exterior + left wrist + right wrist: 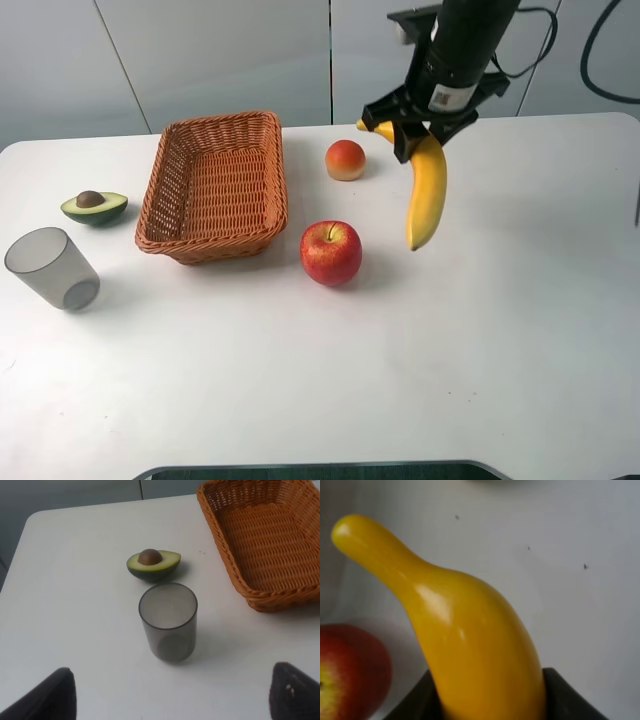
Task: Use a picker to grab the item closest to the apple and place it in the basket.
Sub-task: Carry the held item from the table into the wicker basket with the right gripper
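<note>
A yellow banana hangs above the table with its tip pointing down, and my right gripper is shut on its upper end. In the right wrist view the banana fills the frame between the dark fingers. The red apple sits on the table just left of the hanging banana and also shows in the right wrist view. The woven basket stands left of the apple with nothing in it. My left gripper is open over the table's left end, its fingertips wide apart.
A small orange-red fruit lies behind the apple, right of the basket. Half an avocado and a grey translucent cup stand at the table's left end, both in front of the left gripper.
</note>
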Tool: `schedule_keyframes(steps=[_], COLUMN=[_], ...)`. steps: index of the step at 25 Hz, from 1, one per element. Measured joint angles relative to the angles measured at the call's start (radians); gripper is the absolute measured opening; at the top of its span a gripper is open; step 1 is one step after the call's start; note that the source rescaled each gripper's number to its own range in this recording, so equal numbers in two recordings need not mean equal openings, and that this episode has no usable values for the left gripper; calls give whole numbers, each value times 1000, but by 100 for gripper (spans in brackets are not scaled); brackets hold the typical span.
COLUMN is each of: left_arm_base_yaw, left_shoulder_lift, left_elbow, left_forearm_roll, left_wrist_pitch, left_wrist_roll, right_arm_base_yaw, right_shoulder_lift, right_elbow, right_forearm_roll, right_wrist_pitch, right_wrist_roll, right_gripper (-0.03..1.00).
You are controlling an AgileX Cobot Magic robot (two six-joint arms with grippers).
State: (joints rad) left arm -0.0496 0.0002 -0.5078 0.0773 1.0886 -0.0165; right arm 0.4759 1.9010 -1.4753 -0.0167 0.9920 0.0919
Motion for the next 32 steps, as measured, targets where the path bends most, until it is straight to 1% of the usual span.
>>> schedule_keyframes(steps=[5,11,15,17,21,25,28,32], left_arm_base_yaw=[0,0,0,0,0,0,0,0], left_shoulder_lift=[0,0,0,0,0,0,0,0], left_elbow=[0,0,0,0,0,0,0,0], left_forearm_roll=[0,0,0,0,0,0,0,0], left_wrist_pitch=[0,0,0,0,0,0,0,0], left_wrist_roll=[0,0,0,0,0,0,0,0], right_arm_base_yaw=[75,152,186,199,221,234,244,260], right_shoulder_lift=[28,176,274,313,358,383,398,430], right_elbow=[-165,-392,-530,-571,-618,-623,-623,-623], right_forearm_roll=[2,4,17,25,31,24,-1,-5], right_wrist_pitch=[21,26,13,-17,-115,-247,-321,-404], right_wrist_roll=[16,37,45,48,52,56,56,58], right_gripper=[0,0,0,0,0,0,0,0])
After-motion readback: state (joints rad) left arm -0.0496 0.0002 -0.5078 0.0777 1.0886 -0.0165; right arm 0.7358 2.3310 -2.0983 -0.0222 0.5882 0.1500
